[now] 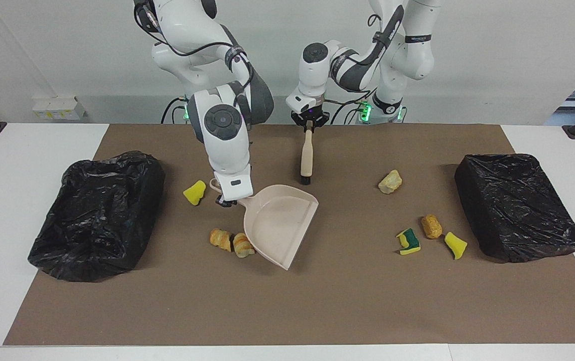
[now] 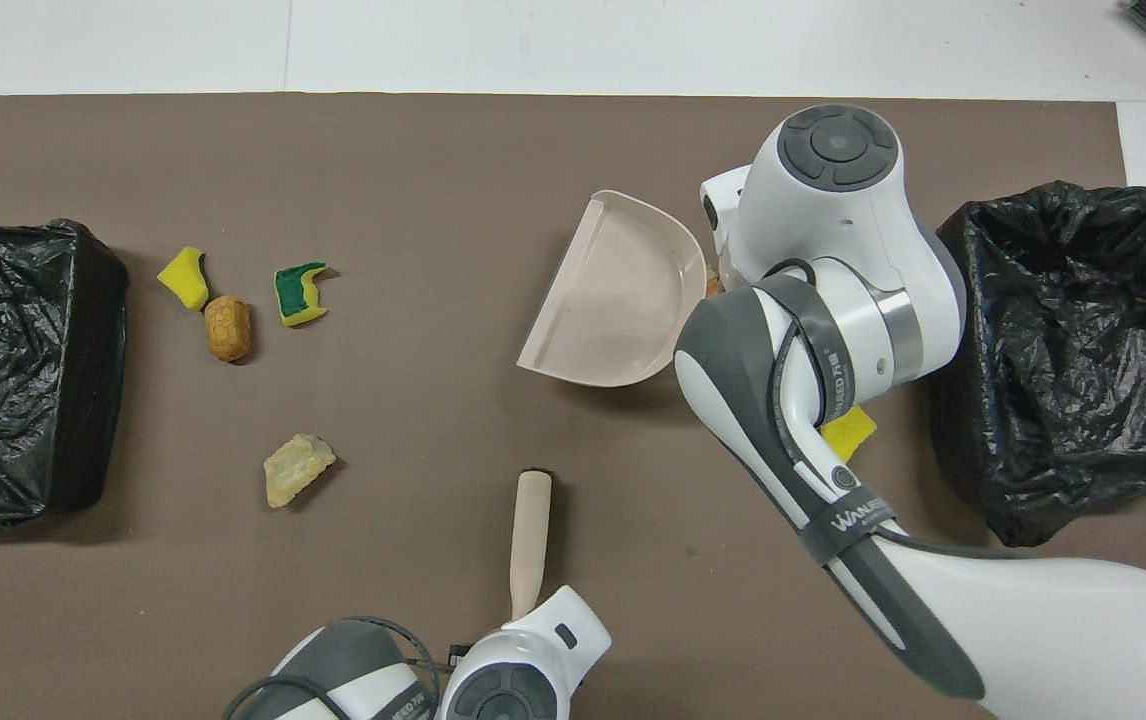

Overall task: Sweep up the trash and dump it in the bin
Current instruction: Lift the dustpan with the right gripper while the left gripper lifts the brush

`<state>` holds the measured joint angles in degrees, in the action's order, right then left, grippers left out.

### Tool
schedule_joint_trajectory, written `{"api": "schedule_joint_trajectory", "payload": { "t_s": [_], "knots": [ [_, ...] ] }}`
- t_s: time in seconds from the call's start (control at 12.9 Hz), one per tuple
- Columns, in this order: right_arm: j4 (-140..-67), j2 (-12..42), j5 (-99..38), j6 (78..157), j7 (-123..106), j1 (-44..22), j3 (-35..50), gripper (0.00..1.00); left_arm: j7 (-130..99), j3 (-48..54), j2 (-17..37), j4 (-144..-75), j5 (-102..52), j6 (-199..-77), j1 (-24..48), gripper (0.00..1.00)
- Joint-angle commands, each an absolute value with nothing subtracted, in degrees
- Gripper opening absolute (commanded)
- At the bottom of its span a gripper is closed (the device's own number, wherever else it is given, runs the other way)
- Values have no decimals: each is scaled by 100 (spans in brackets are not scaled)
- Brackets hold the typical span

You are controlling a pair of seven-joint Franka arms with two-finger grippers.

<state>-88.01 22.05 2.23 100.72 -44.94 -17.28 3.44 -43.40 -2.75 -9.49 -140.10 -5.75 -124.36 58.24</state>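
My right gripper (image 1: 224, 200) is shut on the handle of the beige dustpan (image 1: 280, 225), held tilted low over the mat's middle (image 2: 623, 300). Two bread chunks (image 1: 232, 242) lie against the pan's side; a yellow sponge bit (image 1: 195, 192) lies beside the handle. My left gripper (image 1: 309, 123) is shut on the beige brush (image 1: 306, 155), bristles down near the mat (image 2: 530, 530). Toward the left arm's end lie a tan chunk (image 1: 390, 181), a green-yellow sponge (image 1: 408, 241), an orange chunk (image 1: 431, 226) and a yellow bit (image 1: 455, 245).
Two bins lined with black bags stand on the brown mat: one at the right arm's end (image 1: 99, 215), open, and one at the left arm's end (image 1: 516, 205). White table borders the mat.
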Motion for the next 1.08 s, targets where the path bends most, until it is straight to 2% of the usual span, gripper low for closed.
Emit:
{"api": "schedule_joint_trajectory", "payload": {
  "t_s": [0.0,0.31,0.54,0.77,1.01],
  "knots": [
    [-9473,1785,412,10432,-5533,-1679,396,0,-4079,-308,-1019,-13755,-371,-12006,5337,0],
    [-9799,1635,991,10406,-5836,-1941,396,0,-3886,-308,-1046,-13448,350,-11857,4406,0],
    [-9957,1705,1292,10546,-5923,-2118,404,0,-3026,-308,-985,-12983,448,-11787,3422,0],
    [-10370,1644,1362,10880,-5898,-2337,404,0,-2104,-299,-555,-12404,535,-11742,2605,0],
    [-10468,1644,1494,11003,-5880,-2487,404,0,-1075,-299,77,-11622,545,-11786,1787,0]
  ]
}}
